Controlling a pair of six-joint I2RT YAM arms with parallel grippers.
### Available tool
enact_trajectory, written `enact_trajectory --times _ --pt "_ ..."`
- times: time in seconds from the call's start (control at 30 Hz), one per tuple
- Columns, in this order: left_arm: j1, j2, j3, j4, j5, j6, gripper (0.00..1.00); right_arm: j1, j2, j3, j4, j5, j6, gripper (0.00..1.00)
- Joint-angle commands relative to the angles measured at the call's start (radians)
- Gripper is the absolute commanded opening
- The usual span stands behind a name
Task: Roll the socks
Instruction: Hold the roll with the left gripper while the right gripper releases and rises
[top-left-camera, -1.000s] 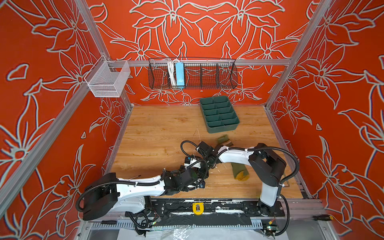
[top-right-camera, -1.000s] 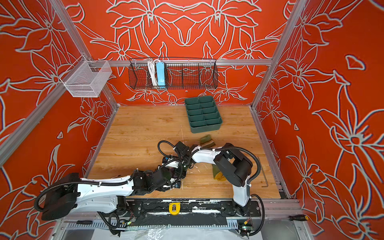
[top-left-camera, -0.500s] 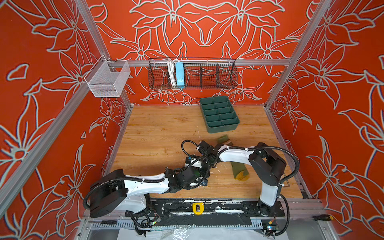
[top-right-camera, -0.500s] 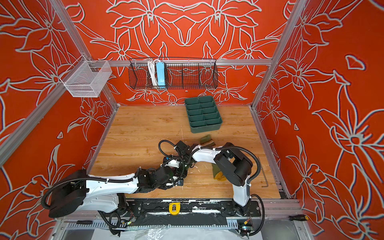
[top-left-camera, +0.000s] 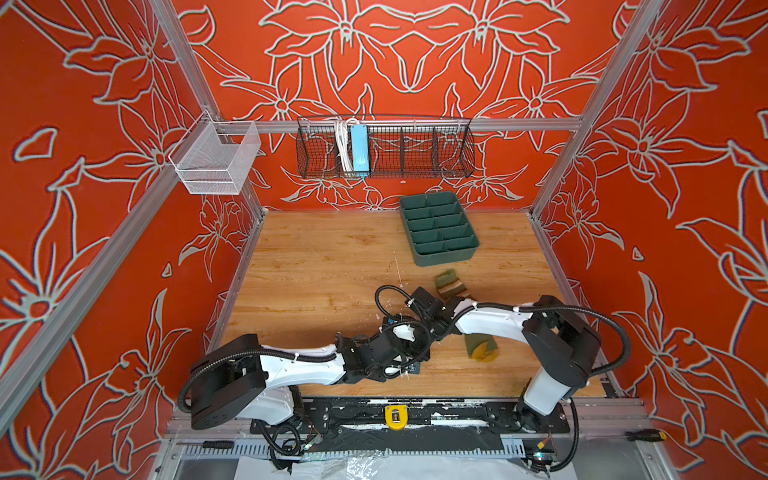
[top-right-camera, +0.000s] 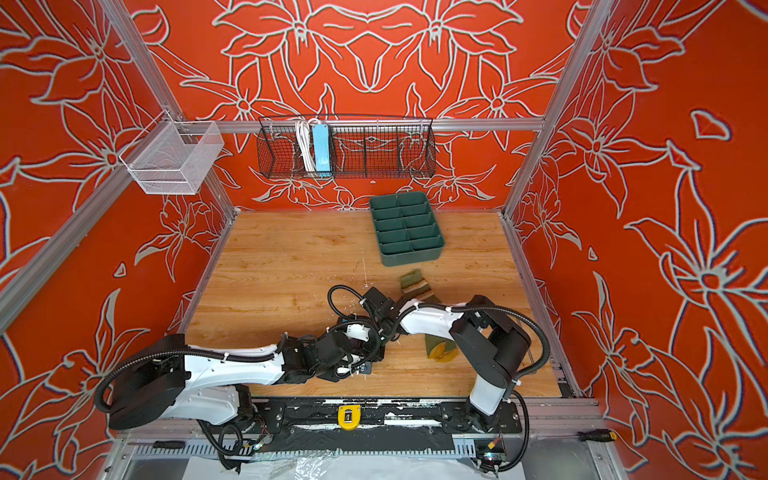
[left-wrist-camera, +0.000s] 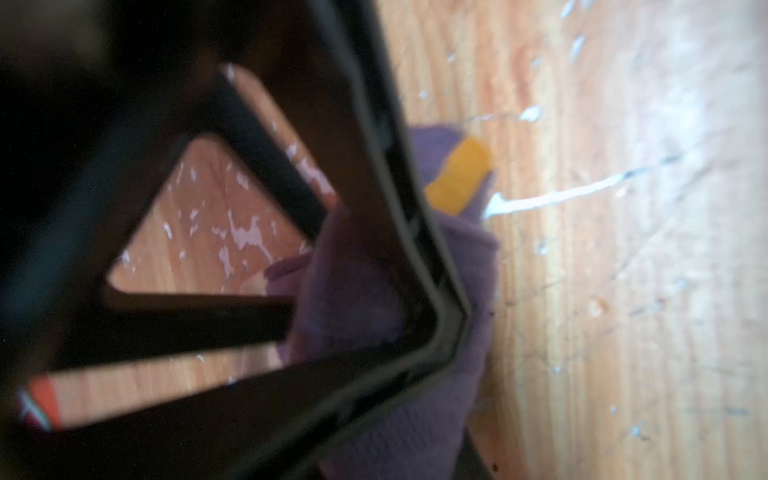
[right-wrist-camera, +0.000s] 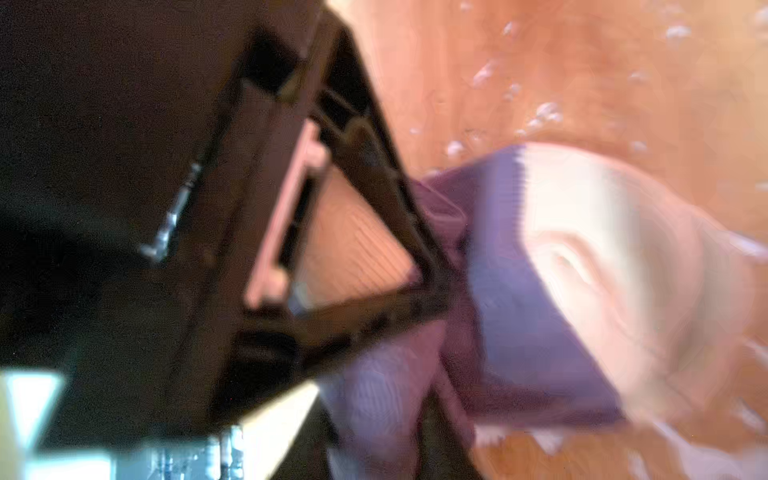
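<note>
The purple sock (left-wrist-camera: 457, 374) lies bunched on the wood, with a yellow stripe (left-wrist-camera: 461, 178) showing in the left wrist view and a cream end (right-wrist-camera: 602, 249) in the right wrist view. Both top views hide it under the two grippers. My left gripper (top-left-camera: 405, 334) is shut on its purple fabric (left-wrist-camera: 399, 453). My right gripper (top-left-camera: 401, 320) meets it from the right. Its blurred wrist view shows purple cloth between the fingers (right-wrist-camera: 382, 415), but not whether they clamp it. The olive green sock lies under the right arm, with its striped cuff (top-left-camera: 451, 286) and mustard toe (top-left-camera: 482, 349) showing.
A green divided tray (top-left-camera: 438, 227) sits at the back of the wooden table (top-left-camera: 324, 266). A black wire basket (top-left-camera: 384, 147) hangs on the back rail and a white mesh basket (top-left-camera: 216, 160) on the left rail. A yellow block (top-left-camera: 396, 415) is on the front rail.
The left arm has moved a little further right and its gripper is still at the sock beside the right gripper. The right arm has also shifted right.
</note>
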Motion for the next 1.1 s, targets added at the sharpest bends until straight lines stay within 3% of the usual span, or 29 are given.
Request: enact_trajectory --times 0.0,0.1,0.33,0.47,0.6,0.67,0.83,1.07 --pt "0.015 0.022 0.001 -0.068 0.004 -0.050 0.00 -0.016 -0.084 -0.076 0.057 0.160 0.046 0.62" --pt "0.013 0.020 -0.004 -0.076 -0.001 -0.057 0.00 -0.032 -0.184 -0.129 0.108 0.224 0.083 0.79" --pt "0.013 0.038 0.010 -0.103 -0.003 -0.070 0.00 -0.096 -0.465 -0.231 0.184 0.450 0.163 0.80" --pt "0.014 0.064 0.056 -0.162 0.030 -0.095 0.00 -0.119 -0.662 -0.255 0.160 0.790 0.172 0.86" --pt "0.021 0.141 0.167 -0.283 0.159 -0.116 0.00 -0.136 -0.902 -0.277 0.223 1.201 0.180 0.90" --pt "0.021 0.189 0.245 -0.338 0.212 -0.147 0.00 -0.139 -1.020 -0.267 0.248 1.328 0.170 0.89" --pt "0.022 0.346 0.416 -0.390 0.217 -0.295 0.00 -0.139 -1.223 -0.212 0.162 1.293 0.108 0.83" --pt "0.026 0.563 0.602 -0.460 0.251 -0.434 0.00 -0.138 -1.251 -0.173 -0.022 1.180 0.109 0.76"
